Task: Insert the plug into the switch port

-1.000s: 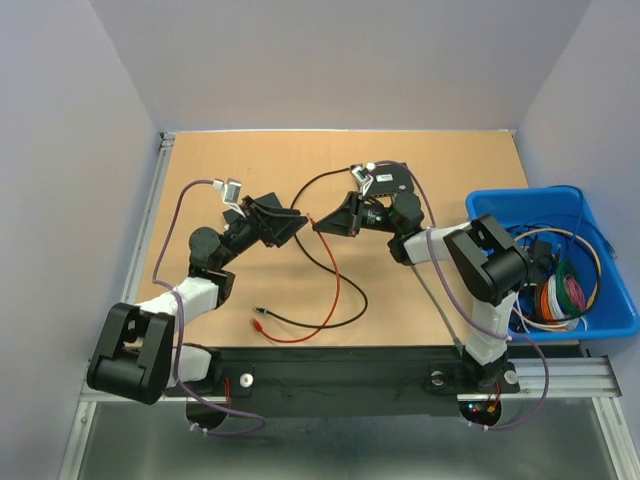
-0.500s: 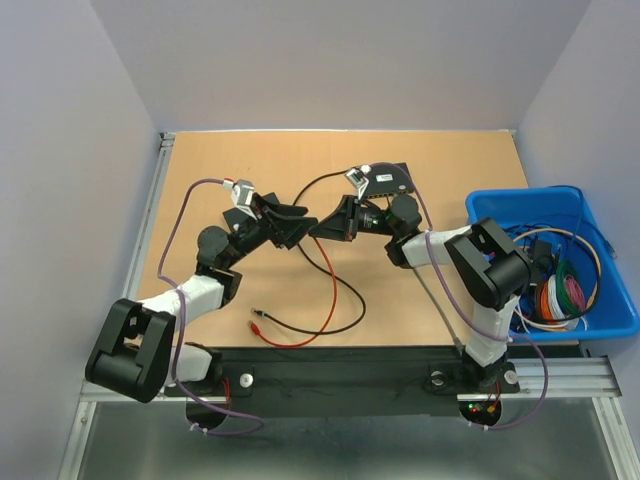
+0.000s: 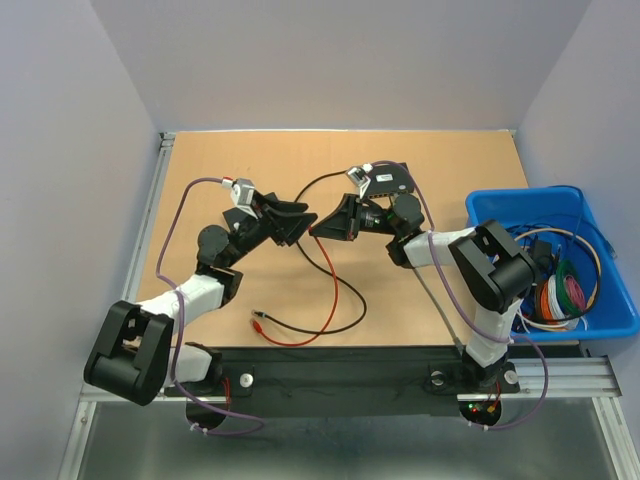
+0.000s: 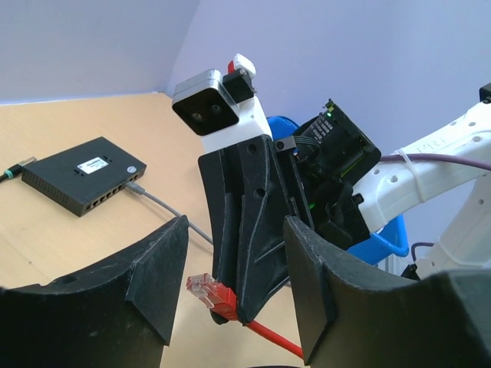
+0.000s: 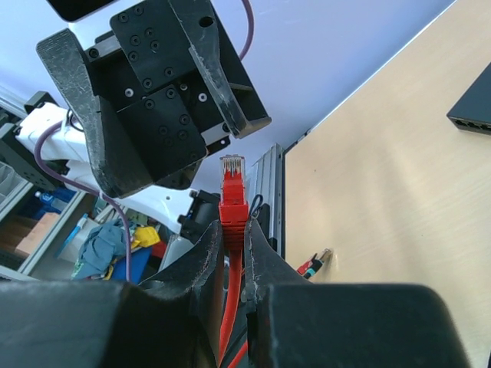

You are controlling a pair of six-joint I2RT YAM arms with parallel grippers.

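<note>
Right end effector (image 5: 234, 230) pinching the red Ethernet plug (image 5: 232, 186) by its boot, plug tip free, held above the worktop (image 3: 460, 165), left end effector (image 4: 236, 230) spread wide just beside it, black network switch (image 4: 84, 174) lying flat well apart, red cable (image 3: 336, 287) hanging below.

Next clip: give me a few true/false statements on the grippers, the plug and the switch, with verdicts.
1. The right gripper is shut on the red plug. True.
2. The left gripper also grips the plug. False: its fingers are spread open and hold nothing.
3. The plug is seated in the switch. False: it is held in the air, apart from the switch on the table.
4. A blue bin holding cables sits at the table's right side. True.
</note>
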